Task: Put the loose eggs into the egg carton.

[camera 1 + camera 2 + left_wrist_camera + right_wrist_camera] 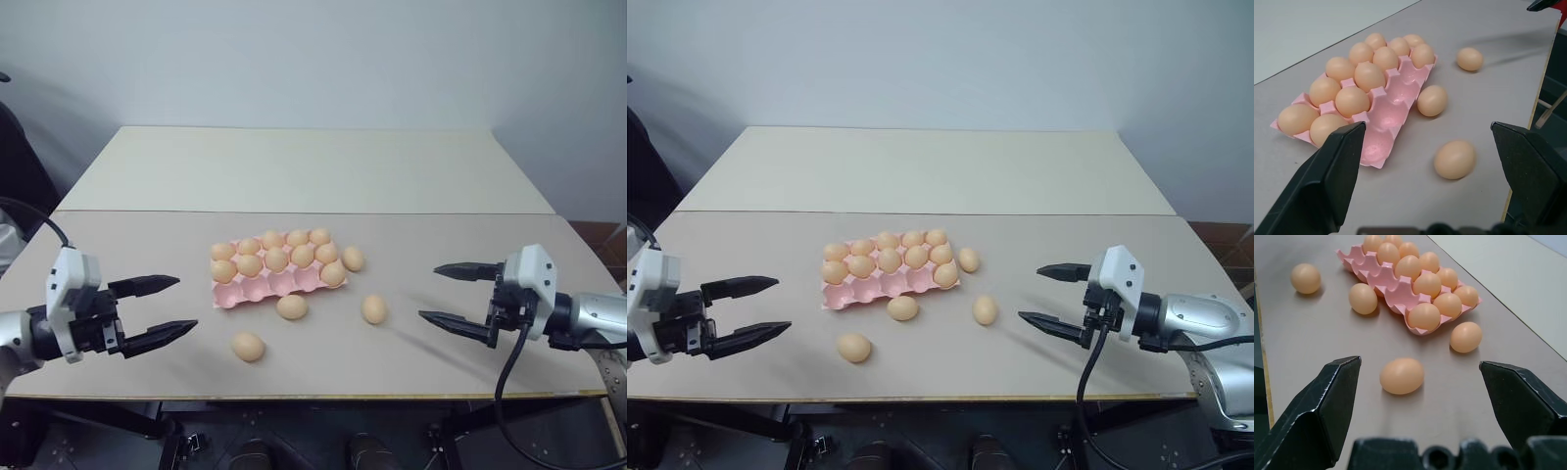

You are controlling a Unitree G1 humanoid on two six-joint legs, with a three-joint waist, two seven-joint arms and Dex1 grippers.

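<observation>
A: Four loose eggs lie on the table (147, 235) outside the egg carton (257, 291), by our count. One (248, 346) lies nearest our left gripper (162, 305), ahead of its fingertips and towards the right gripper. One (292, 306) sits just beside the carton's near edge. One (373, 309) is ahead of our right gripper (450, 294), between its fingertips and the carton, and the last (353, 258) lies just off the carton's right end.

B: And inside the carton?

A: We count eleven eggs in its cups: the two far rows look full, and the near row holds one egg at its right end. Four near cups stand empty, which matches the four left outside. So we judge the job mostly done, with four placements remaining.

B: What are our hands doing?

A: Both grippers hover over the table with fingers spread wide, holding nothing. Each is well apart from any egg, and the carton sits between the two of us, beyond both sets of fingertips.

B: Any brand or label?

A: We see no writing on the carton, the eggs or the table.
</observation>
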